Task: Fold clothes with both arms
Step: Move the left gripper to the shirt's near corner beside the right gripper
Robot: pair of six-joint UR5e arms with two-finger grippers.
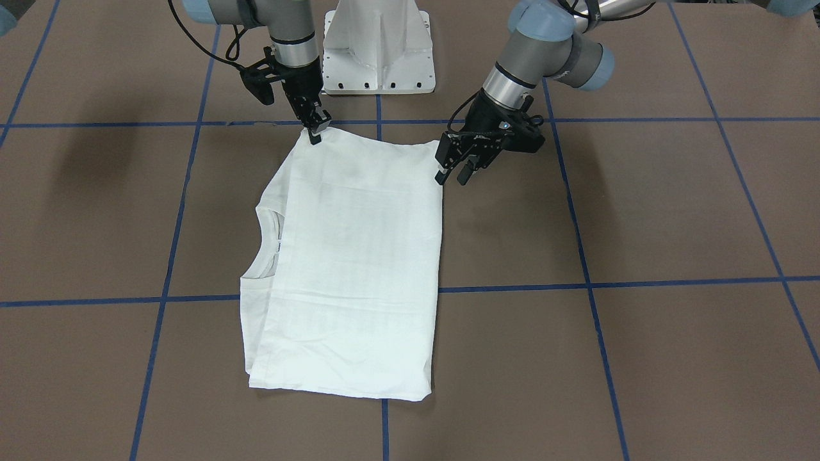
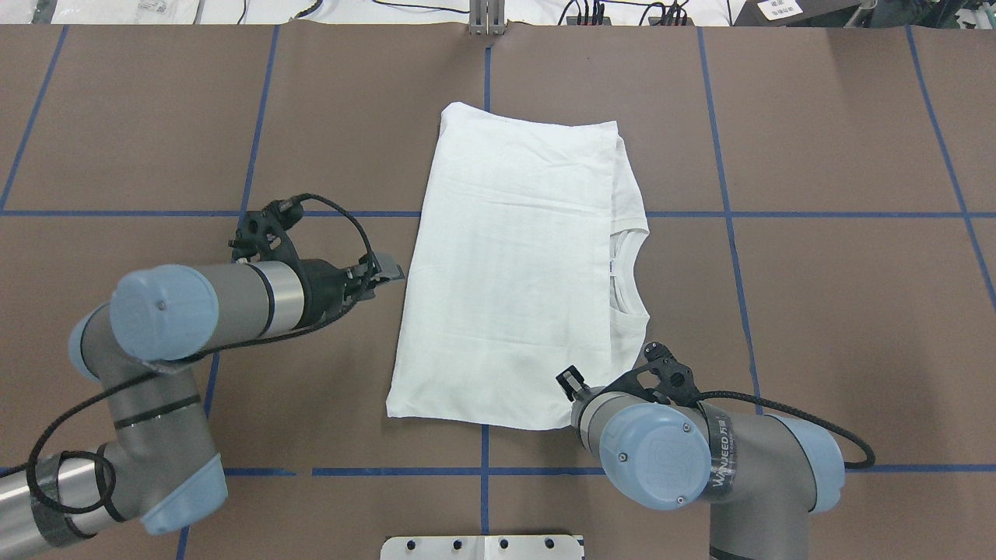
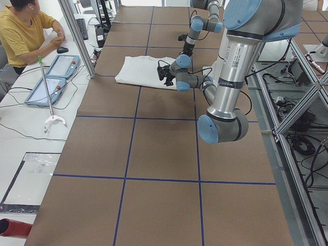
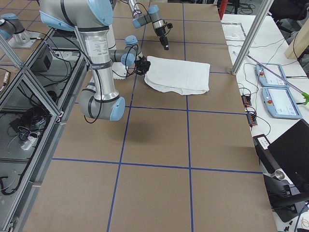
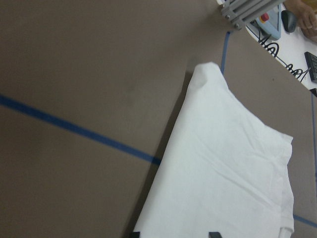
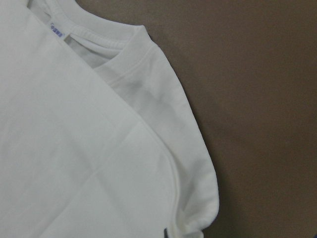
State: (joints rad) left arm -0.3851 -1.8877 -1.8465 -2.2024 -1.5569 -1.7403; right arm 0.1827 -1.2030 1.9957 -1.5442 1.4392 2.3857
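The white shirt (image 1: 359, 269) lies folded lengthwise on the brown table, its round collar (image 1: 266, 246) showing under the folded-over layer. In the overhead view the shirt (image 2: 513, 272) lies mid-table with the collar (image 2: 622, 272) on its right. My right gripper (image 1: 315, 131) pinches the shirt's corner nearest the robot, shut on the cloth; overhead, the right gripper (image 2: 572, 381) is at the near right corner. My left gripper (image 1: 456, 171) hovers open just beside the shirt's other long edge. In the overhead view the left gripper (image 2: 387, 272) is apart from the cloth. The right wrist view shows collar and tag (image 6: 57, 33).
The white pedestal base (image 1: 378, 51) stands between the arms. Blue tape lines (image 1: 576, 285) grid the brown table. A seated person (image 3: 23, 31) and tablets (image 3: 51, 77) are at a side desk beyond an aluminium post (image 3: 77, 36).
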